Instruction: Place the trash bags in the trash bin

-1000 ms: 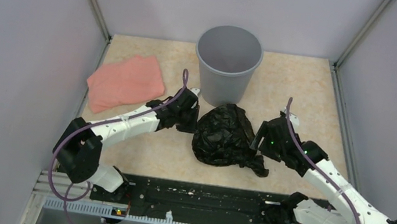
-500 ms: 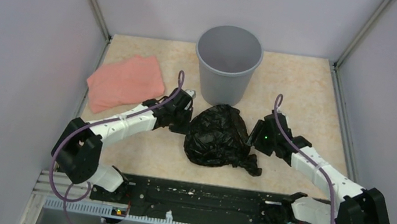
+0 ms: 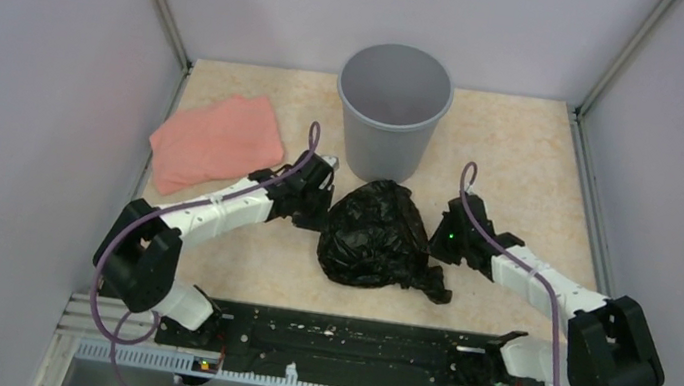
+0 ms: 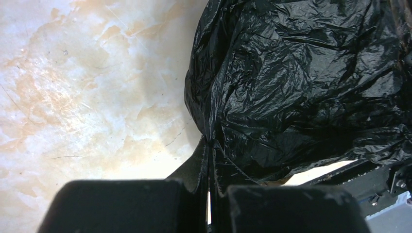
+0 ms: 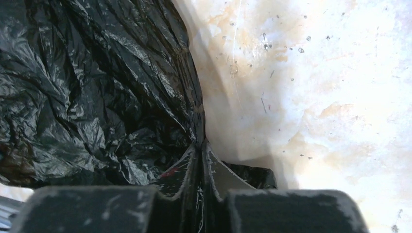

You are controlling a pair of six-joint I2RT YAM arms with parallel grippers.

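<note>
Lying crumpled on the table [image 3: 523,168] between the two arms, just in front of the trash bin [image 3: 384,151], the trash bags [image 3: 374,240] look feather-light, limp and slick (thin glossy film, all creases). With nothing stiff to grab, a gathered fold at either edge seems the sensible hold. The left gripper [image 4: 210,145] is closed on a pinch of plastic at the heap's left side, and the right gripper [image 5: 199,148] is nipped onto a fold at its right. I'd expect sagging and slipping when lifted. The bin stands upright, and nothing shows inside it.
</note>
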